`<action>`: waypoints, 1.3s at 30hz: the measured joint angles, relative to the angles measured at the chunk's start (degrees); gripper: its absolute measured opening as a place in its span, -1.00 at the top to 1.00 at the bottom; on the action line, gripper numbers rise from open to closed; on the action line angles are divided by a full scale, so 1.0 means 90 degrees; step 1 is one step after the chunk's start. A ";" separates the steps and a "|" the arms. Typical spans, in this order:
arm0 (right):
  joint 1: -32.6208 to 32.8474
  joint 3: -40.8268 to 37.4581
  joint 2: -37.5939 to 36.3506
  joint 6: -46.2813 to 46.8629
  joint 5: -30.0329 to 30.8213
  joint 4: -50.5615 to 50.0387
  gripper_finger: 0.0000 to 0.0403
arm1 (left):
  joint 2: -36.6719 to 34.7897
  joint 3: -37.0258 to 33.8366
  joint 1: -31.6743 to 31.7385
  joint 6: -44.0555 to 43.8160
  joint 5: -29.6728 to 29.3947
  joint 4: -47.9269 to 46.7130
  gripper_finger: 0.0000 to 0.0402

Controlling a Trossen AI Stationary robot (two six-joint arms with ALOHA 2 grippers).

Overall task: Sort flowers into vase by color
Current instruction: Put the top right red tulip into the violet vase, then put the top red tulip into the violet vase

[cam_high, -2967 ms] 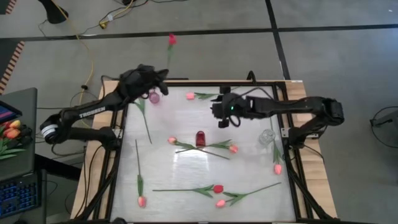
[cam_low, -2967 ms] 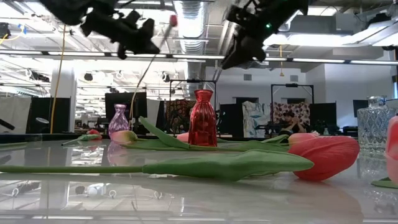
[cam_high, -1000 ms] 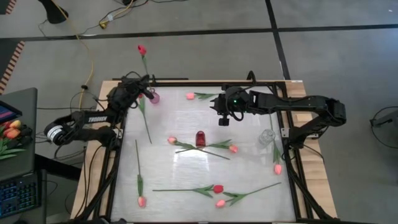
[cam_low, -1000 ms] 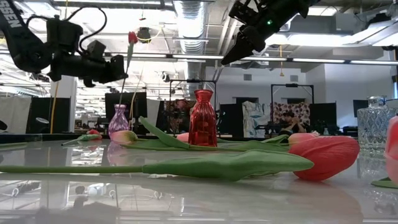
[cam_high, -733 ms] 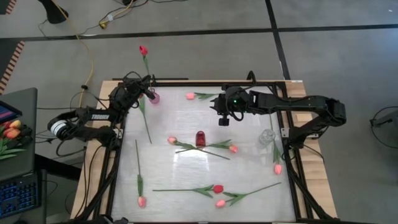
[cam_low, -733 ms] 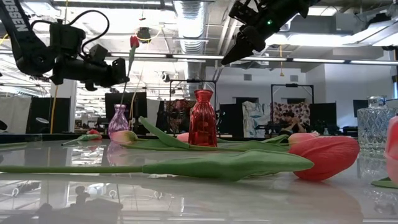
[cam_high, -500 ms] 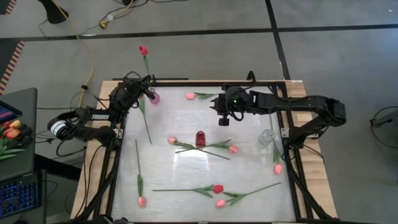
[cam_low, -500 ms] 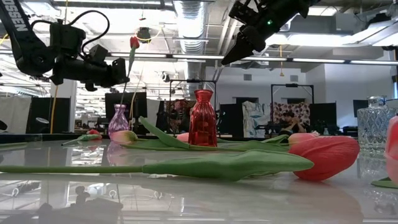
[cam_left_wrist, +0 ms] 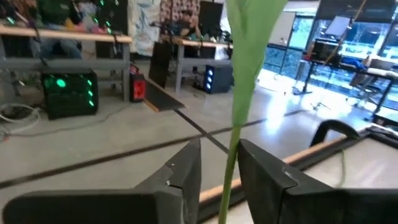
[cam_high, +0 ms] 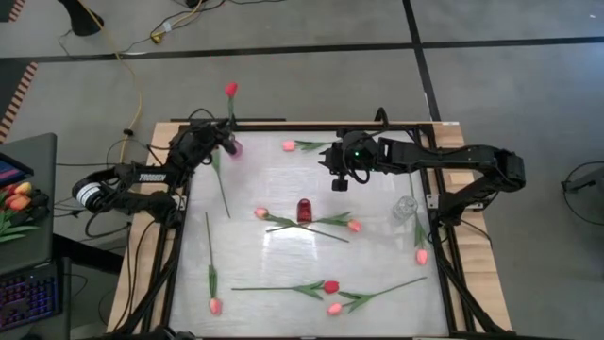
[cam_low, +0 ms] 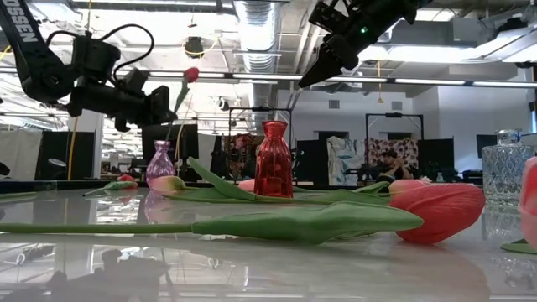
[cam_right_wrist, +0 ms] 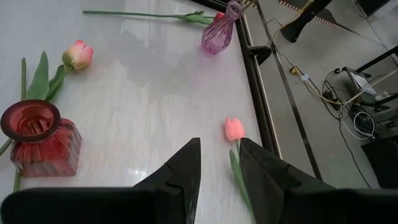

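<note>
**Red tulip standing in purple vase, left claw slack around stem**

The red tulip stands tilted at the table's back-left corner. Its stem runs down into the purple vase, as far as we can tell, and its head leans out past the table edge. We judge it light and top-heavy. The stem is thin and bendy, the leaf is soft, and the head crushes easily, so we'd take hold mid-stem, below the leaf and never on the head. The vase looks small, light and easy to tip if the stem gets dragged sideways.

The left gripper sits just above the vase. Its fingers are apart with the stem in the gap, and they aren't pinching it. The right gripper hovers over the back-middle of the table, parted and empty.

The other flowers lie flat and scattered. A pink one lies near the back edge, a few cross by the red vase, and more lie along the front. The clear vase stands at the right side.

The corner is tight, with the frame rail right beside the vase, so the left arm's cleanest way out is straight back off the stem. The middle of the table between the arms is open.
</note>
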 joint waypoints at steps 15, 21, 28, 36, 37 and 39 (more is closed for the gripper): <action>0.0000 0.0000 0.0000 -0.0026 0.0001 -0.0002 0.32 | -0.2051 0.0004 -0.0002 0.0037 0.0509 -0.2479 0.42; 0.0000 -0.0002 0.0000 -0.0031 0.0001 0.0000 0.32 | -0.3533 0.0010 -0.0211 -0.0664 0.0637 -0.4429 0.42; 0.0000 -0.0002 0.0000 -0.0031 0.0001 0.0004 0.32 | -0.4267 0.0768 -0.0899 -0.1387 0.0639 -0.7482 0.42; 0.0000 -0.0002 0.0000 -0.0041 0.0001 0.0005 0.32 | -0.3842 0.2021 -0.1868 -0.2233 -0.0834 -1.0354 0.42; 0.0000 -0.0002 0.0000 -0.0040 0.0001 0.0005 0.32 | -0.3740 0.2109 -0.1931 -0.2349 -0.1044 -1.0607 0.42; 0.0000 -0.0002 0.0000 -0.0019 0.0001 -0.0007 0.32 | -0.3519 0.2171 -0.2037 -0.2575 -0.1272 -1.0870 0.42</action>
